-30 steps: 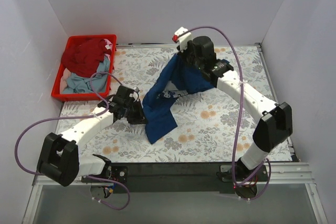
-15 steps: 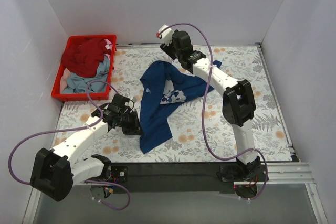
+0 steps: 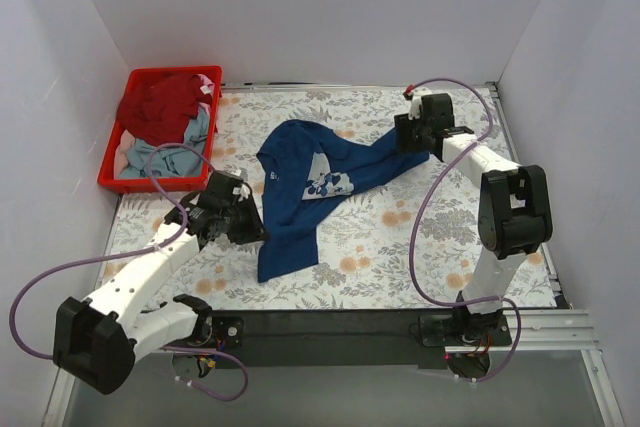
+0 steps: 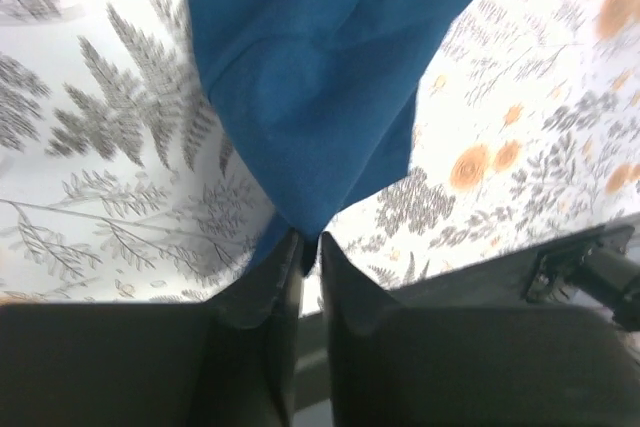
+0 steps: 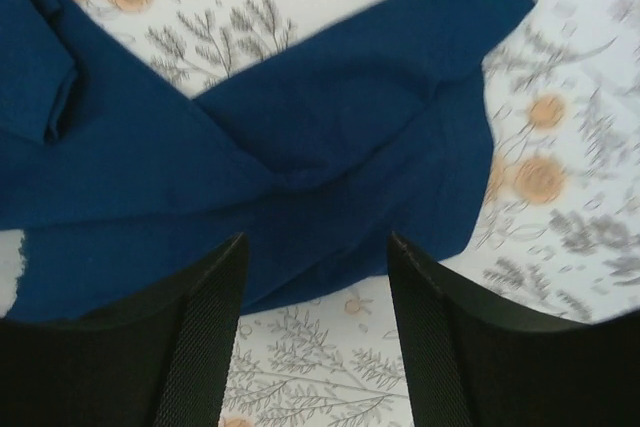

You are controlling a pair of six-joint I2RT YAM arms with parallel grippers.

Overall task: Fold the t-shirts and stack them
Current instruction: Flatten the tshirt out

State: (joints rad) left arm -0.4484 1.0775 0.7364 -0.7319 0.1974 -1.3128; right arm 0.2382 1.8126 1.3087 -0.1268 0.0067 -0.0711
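Note:
The navy blue t-shirt (image 3: pixel 296 209) lies crumpled across the middle of the table, its pale print (image 3: pixel 326 185) facing up. My left gripper (image 3: pixel 252 232) sits at the shirt's lower left edge. In the left wrist view its jaws (image 4: pixel 309 239) stand slightly apart, open, and a corner of the navy cloth (image 4: pixel 320 67) dips between the tips. My right gripper (image 3: pixel 407 142) hovers at the shirt's far right end. It is partly open (image 5: pixel 316 242) over the cloth's edge (image 5: pixel 250 147) and holds nothing. The dark red t-shirt (image 3: pixel 160 105) and the pale grey-blue one (image 3: pixel 160 157) lie bunched in the crate.
The red plastic crate (image 3: pixel 108 169) stands at the back left corner of the flower-patterned table (image 3: pixel 420 237). White walls close in the left, back and right sides. A black rail (image 3: pixel 330 322) with the arm bases runs along the near edge.
My right gripper let go of the raised navy shirt and swung from the back middle to the right. The shirt dropped flat. My left jaws eased apart.

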